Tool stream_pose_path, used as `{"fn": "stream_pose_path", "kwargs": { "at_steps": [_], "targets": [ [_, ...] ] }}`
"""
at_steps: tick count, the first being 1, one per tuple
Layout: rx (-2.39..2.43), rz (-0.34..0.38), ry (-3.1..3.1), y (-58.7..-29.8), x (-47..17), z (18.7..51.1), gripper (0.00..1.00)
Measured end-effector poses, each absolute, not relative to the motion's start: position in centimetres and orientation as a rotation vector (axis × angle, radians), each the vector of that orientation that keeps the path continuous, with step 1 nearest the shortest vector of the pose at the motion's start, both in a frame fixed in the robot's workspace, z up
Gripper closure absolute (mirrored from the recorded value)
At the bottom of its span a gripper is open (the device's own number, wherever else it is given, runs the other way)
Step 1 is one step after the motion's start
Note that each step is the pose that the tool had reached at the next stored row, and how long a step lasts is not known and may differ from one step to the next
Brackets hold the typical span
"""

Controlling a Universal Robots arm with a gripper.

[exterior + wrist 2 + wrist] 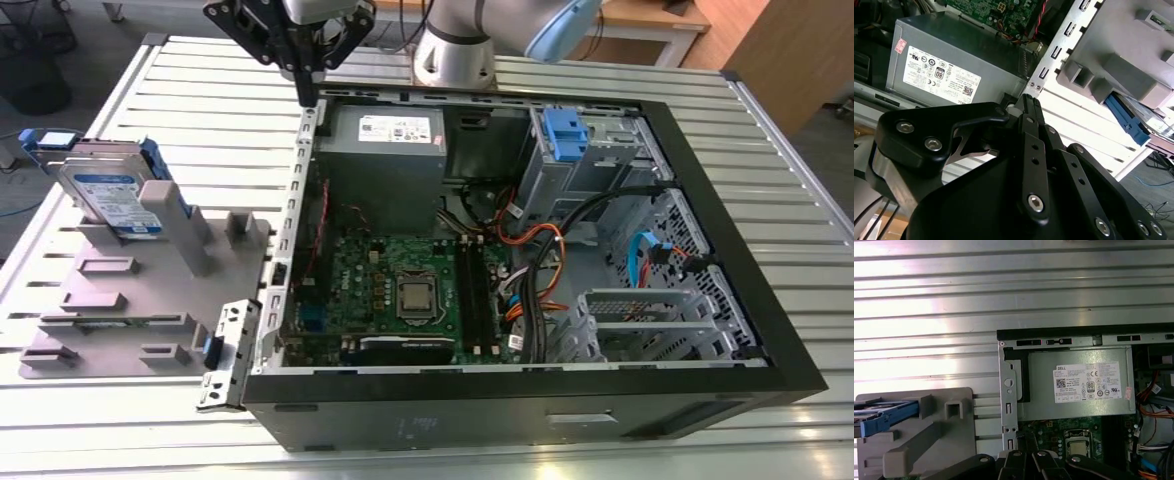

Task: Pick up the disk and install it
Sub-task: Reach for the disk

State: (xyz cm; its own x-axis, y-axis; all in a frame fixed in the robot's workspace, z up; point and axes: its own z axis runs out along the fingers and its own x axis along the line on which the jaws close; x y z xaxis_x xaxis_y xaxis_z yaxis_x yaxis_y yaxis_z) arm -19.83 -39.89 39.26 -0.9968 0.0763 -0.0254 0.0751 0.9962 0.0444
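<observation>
The disk [114,195] is a silver-grey drive with a white-and-blue label and blue side rails. It leans upright in a grey holder [120,300] at the exterior view's left, beside the open computer case [694,180]. Its blue rail [1128,121] pokes out from the holder in the second wrist view, and the same blue rail [885,420] is seen in the first wrist view. My gripper [310,95] hangs above the case's back corner on the exterior view's left side, by the power supply. It is well apart from the disk, and its black fingers [1030,107] are shut together on nothing.
Inside the case are the grey power-supply box [387,135], the green motherboard [400,285], bundled cables [534,250], a tall blue clip [567,135] and a metal drive cage [641,320]. Everything rests on a slatted metal table [187,80].
</observation>
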Motion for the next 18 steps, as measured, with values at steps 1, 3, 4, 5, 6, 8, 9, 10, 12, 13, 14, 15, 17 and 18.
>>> {"fn": "stream_pose_path", "kwargs": {
  "at_steps": [1,3,4,5,6,8,9,10,12,13,14,15,17,18],
  "targets": [
    [0.118,0.068,3.112,-39.9,-19.9,39.3,0.89],
    [0.118,0.068,3.112,-39.9,-20.0,39.3,0.89],
    [0.118,0.068,3.112,-39.9,-20.1,39.3,0.89],
    [0.118,0.068,3.112,-39.9,-20.2,39.3,0.89],
    [0.118,0.068,3.112,-39.9,-20.3,39.3,0.89],
    [0.118,0.068,3.112,-39.9,-20.5,39.3,0.89],
    [0.118,0.068,3.112,-39.9,-20.7,39.3,0.89],
    [0.118,0.068,3.111,-39.9,-20.8,39.3,0.89],
    [0.118,0.068,3.111,-39.9,-21.1,39.3,0.89],
    [0.118,0.068,3.111,-39.9,-21.2,39.3,0.89],
    [0.118,0.068,3.111,-39.9,-21.4,39.3,0.89],
    [0.118,0.068,3.111,-39.9,-21.6,39.3,0.89],
    [0.118,0.068,3.111,-39.9,-22.0,39.3,0.89],
    [0.118,0.068,3.111,-39.9,-22.2,39.3,0.89]
  ]
}}
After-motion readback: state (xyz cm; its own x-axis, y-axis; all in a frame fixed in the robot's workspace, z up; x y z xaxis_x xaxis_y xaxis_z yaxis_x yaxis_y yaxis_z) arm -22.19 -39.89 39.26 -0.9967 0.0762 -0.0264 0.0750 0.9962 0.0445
